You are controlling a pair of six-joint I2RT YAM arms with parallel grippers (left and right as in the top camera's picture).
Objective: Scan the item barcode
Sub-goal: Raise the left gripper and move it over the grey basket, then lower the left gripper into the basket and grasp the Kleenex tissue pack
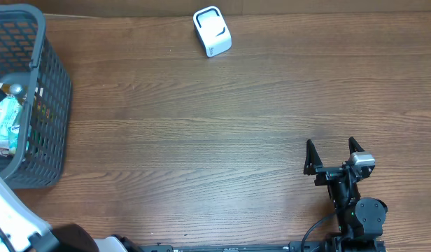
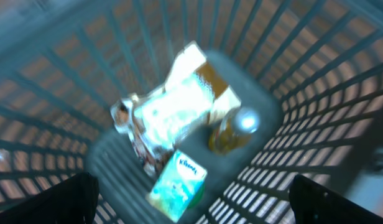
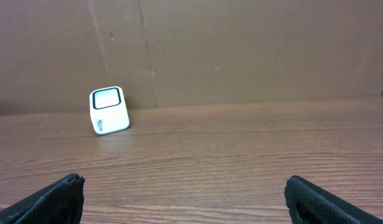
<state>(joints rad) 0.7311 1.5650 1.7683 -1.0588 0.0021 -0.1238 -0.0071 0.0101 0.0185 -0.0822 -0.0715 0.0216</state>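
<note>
at the far left edge of the table a grey slatted basket is standing, and the items for scanning are lying on its bottom. the left wrist camera is looking down into it at a slant, and the view is a little blurred. a green kleenex pack is lying nearest to the camera. a pale crumpled packet is resting in the middle against a brown box. a yellowish bottle with a silver cap is sitting just beside them. the left fingers are showing in both lower corners, spread wide apart over the basket and holding nothing. the white scanner is sitting near the back edge of the table, well apart from the basket. the right fingers are hovering low over the table at the front right, also wide open and empty, and facing the back of the table.
</note>
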